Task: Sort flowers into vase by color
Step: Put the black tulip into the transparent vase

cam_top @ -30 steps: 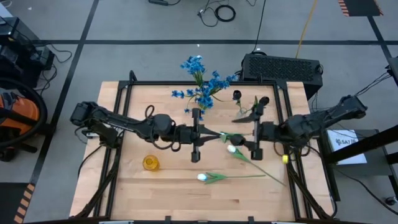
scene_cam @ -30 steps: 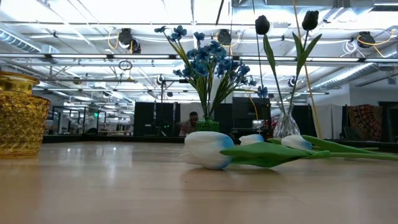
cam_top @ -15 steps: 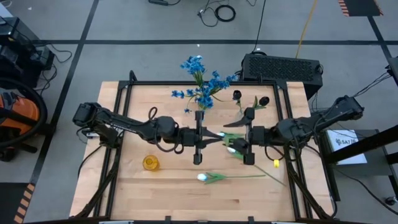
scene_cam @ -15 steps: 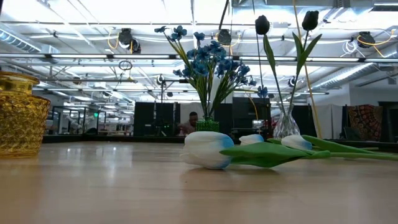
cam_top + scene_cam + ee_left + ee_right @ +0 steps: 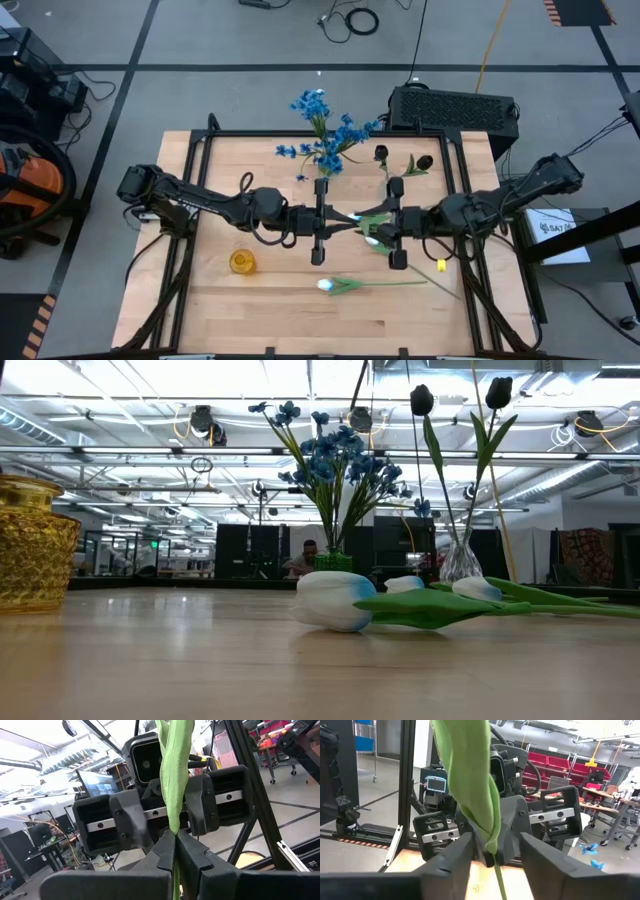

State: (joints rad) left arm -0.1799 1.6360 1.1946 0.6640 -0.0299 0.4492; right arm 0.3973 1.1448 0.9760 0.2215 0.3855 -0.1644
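two grippers meet mid-bench, just in front of the blue flowers' vase (image 5: 322, 186): the left gripper (image 5: 175, 845) is clamped on a dark tulip (image 5: 372, 238) stem (image 5: 175, 780), while the right gripper (image 5: 492, 851) stands spread around it. right should pinch firmly before left releases, i judge, or the stem drops.

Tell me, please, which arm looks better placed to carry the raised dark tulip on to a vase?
Probably the right. The left gripper is shut on the dark tulip's stem, and the right gripper, open around that stem, sits nearer the vase of dark tulips.
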